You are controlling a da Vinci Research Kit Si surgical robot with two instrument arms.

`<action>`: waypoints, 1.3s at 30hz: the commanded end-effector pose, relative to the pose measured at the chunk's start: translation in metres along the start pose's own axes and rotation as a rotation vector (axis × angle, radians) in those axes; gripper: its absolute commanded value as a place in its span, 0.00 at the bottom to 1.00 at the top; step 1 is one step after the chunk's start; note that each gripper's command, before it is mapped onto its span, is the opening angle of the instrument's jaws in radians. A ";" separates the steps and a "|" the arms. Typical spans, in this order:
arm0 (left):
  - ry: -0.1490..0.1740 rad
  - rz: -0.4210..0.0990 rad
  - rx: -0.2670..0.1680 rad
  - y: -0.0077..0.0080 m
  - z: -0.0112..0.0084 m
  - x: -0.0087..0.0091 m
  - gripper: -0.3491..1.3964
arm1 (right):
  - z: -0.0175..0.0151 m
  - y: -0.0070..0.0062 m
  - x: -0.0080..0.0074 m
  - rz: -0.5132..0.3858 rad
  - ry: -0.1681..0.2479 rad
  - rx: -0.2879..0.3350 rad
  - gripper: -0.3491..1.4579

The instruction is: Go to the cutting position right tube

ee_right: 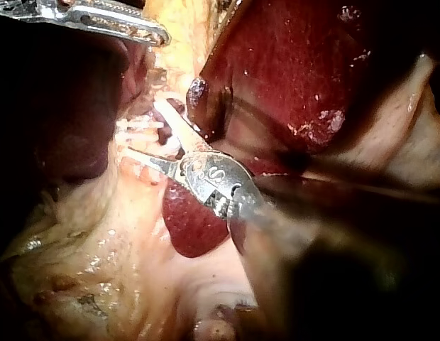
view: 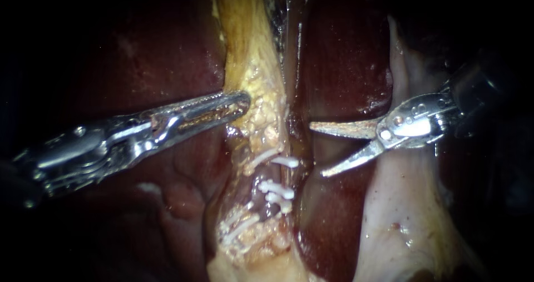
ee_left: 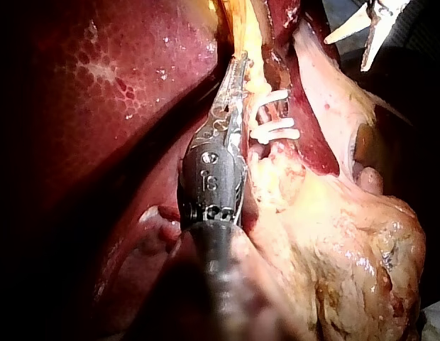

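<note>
Clipped tube (view: 271, 175) is lying low in the middle of the endoscope view. It is running down inside a yellow fatty strand (view: 253, 82) between two dark lobes of liver (view: 345, 54). White clips (view: 276, 188) are crossing it in several places. I cannot tell from here whether one tube or two are sitting under them, so I am not calling it left or right.

Judging by the look, it is handling as thin, soft and wet. It is likely slippery, easy to tear, and offering no stiffness against a blade. Any hold is better taken on the fat above the clips, never on the clips themselves. The bare stretch between clips is looking like the place for the cut.

Left instrument (view: 245, 99) is lying with its tip against the edge of the fatty strand above the clips. I cannot tell whether it is gripping the strand or only leaning on it.

Right instrument (view: 317, 150) is showing two blades spread wide with nothing between them. The blades are pointing at the strand, near it but apart from it, with liver showing in the gap. Behind it a pale fold (view: 400, 215) of tissue is draping downward.
</note>
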 end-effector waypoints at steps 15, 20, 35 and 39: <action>-0.034 -0.010 -0.019 0.0006 -0.0093 -0.0026 0.00 | 0.0041 -0.0029 -0.0052 0.310 -0.085 0.138 0.98; -0.059 -0.021 -0.018 -0.0007 -0.0127 -0.0035 0.00 | 0.0057 -0.0033 -0.0083 0.444 -0.137 0.166 0.96; -0.081 -0.031 -0.019 -0.0015 -0.0147 -0.0045 0.00 | 0.0094 -0.0034 -0.0101 0.594 -0.177 0.218 0.91; -0.081 -0.031 -0.019 -0.0016 -0.0147 -0.0045 0.00 | 0.0102 -0.0029 -0.0106 0.609 -0.179 0.217 0.91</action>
